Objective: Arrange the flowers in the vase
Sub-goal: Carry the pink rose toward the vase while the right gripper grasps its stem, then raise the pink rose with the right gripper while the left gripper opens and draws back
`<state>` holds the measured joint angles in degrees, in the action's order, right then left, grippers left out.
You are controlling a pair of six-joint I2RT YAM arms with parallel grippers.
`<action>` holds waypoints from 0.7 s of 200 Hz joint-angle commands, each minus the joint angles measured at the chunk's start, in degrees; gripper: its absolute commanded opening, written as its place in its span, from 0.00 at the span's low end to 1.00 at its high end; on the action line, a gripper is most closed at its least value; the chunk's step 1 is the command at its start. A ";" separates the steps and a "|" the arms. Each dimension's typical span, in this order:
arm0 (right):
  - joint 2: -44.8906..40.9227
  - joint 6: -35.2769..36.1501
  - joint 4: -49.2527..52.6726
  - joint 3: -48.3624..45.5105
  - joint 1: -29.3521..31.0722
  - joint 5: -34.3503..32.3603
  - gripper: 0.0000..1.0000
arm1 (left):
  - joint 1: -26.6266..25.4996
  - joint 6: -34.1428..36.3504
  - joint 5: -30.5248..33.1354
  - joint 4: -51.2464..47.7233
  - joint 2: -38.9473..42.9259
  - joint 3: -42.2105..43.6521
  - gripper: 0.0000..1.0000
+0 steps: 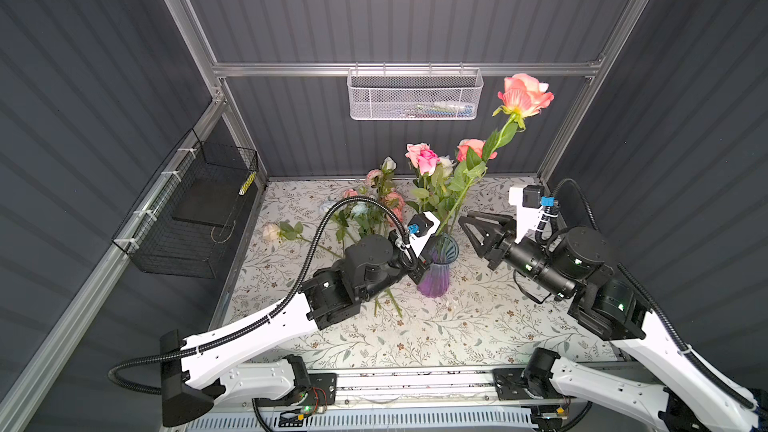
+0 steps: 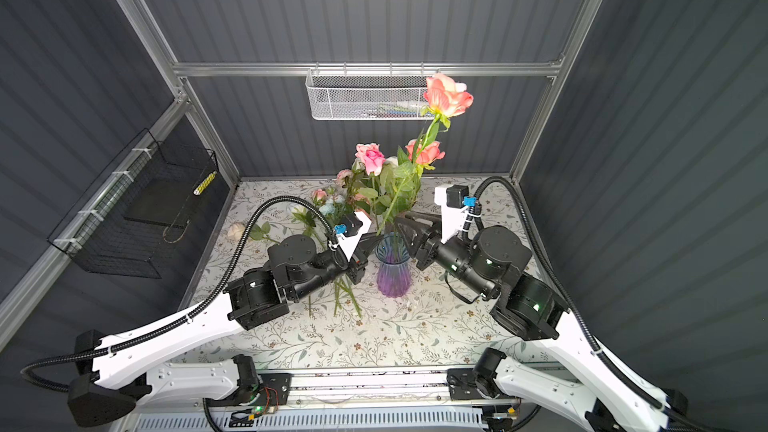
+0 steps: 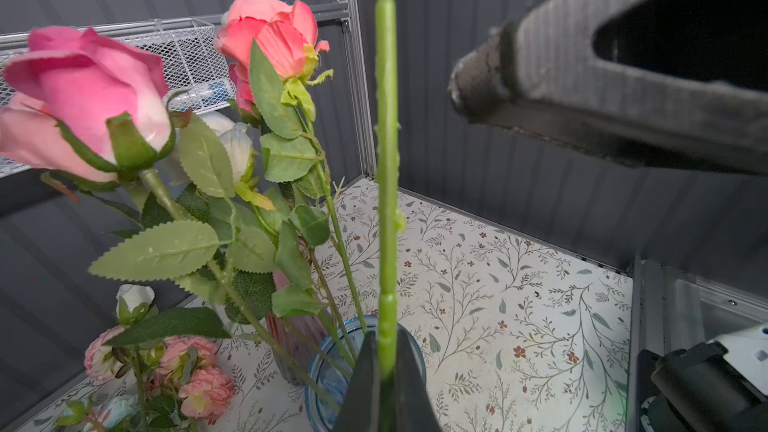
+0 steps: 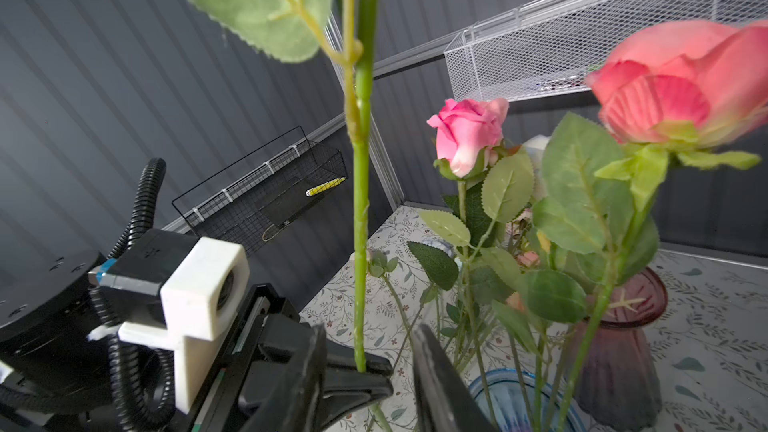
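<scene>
A blue-and-purple glass vase [image 1: 437, 280] [image 2: 393, 280] [image 3: 322, 371] [image 4: 509, 392] stands mid-table. A pink rose [image 1: 423, 157] [image 4: 467, 135] and a coral rose [image 1: 471, 147] [image 3: 270, 39] stand in it. My left gripper [image 2: 374, 236] [image 3: 385, 338] is shut on the green stem [image 3: 385, 160] [image 4: 360, 201] of a tall coral rose [image 1: 524, 95] [image 2: 448, 95], just above the vase's mouth. The stem's lower end is hidden. My right gripper [image 1: 462, 222] [image 4: 370, 332] is open, its jaws to the right of that stem without touching it.
Several loose flowers [image 1: 368, 209] and a white rose [image 1: 272, 231] lie on the floral table at the left. A pink glass vase [image 4: 619, 347] stands behind the blue one. A white mesh basket [image 1: 413, 99] hangs on the back rail. A black wire basket [image 1: 195, 218] hangs on the left wall.
</scene>
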<state>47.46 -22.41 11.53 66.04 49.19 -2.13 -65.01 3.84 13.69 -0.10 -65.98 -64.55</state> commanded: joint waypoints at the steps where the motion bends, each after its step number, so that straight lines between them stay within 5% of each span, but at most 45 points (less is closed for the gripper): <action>1: 0.97 -0.11 -2.45 1.77 0.25 1.77 0.36 | -0.10 -1.40 -0.06 2.56 -0.22 -1.97 0.00; 140: 8.08 -0.77 -3.34 5.63 0.29 0.69 0.18 | -0.11 -1.51 -0.43 2.90 1.58 -0.16 0.00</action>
<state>55.13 -23.18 9.67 70.22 49.19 -0.32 -65.01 2.79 13.54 0.58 -66.19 -64.55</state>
